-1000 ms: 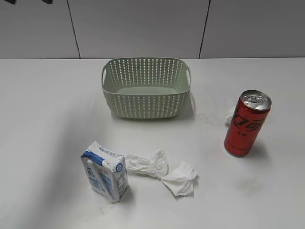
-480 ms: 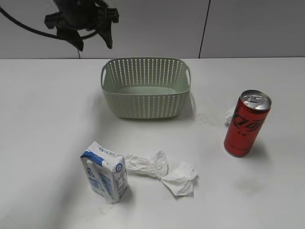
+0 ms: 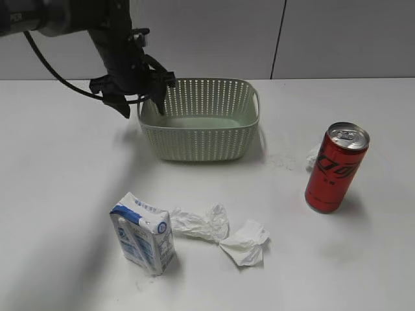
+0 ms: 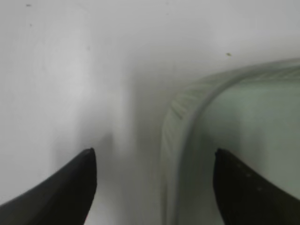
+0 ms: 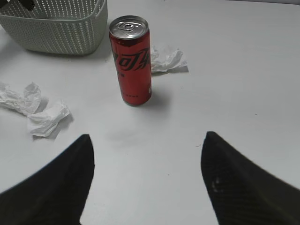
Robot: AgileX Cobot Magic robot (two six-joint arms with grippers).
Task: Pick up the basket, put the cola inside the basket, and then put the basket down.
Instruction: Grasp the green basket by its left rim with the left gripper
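Observation:
The pale green slotted basket [image 3: 198,120] stands at the back middle of the white table. My left gripper [image 3: 140,103] is open and hangs over the basket's left end, one finger outside the wall and one inside. In the left wrist view the basket's rim [image 4: 180,110] runs blurred between the two dark fingers, around my left gripper [image 4: 153,154]. The red cola can [image 3: 336,168] stands upright at the right. It also shows in the right wrist view [image 5: 131,61], well ahead of my open, empty right gripper [image 5: 147,140]. The right gripper is out of the exterior view.
A blue-and-white milk carton [image 3: 142,233] stands at the front left. Crumpled tissues [image 3: 224,233] lie beside it. Another tissue [image 5: 165,60] lies behind the can. The basket's corner [image 5: 56,26] shows at the top left of the right wrist view.
My left arm has come down from the top left of the exterior view to the basket's left end. The basket, can and carton have not moved.

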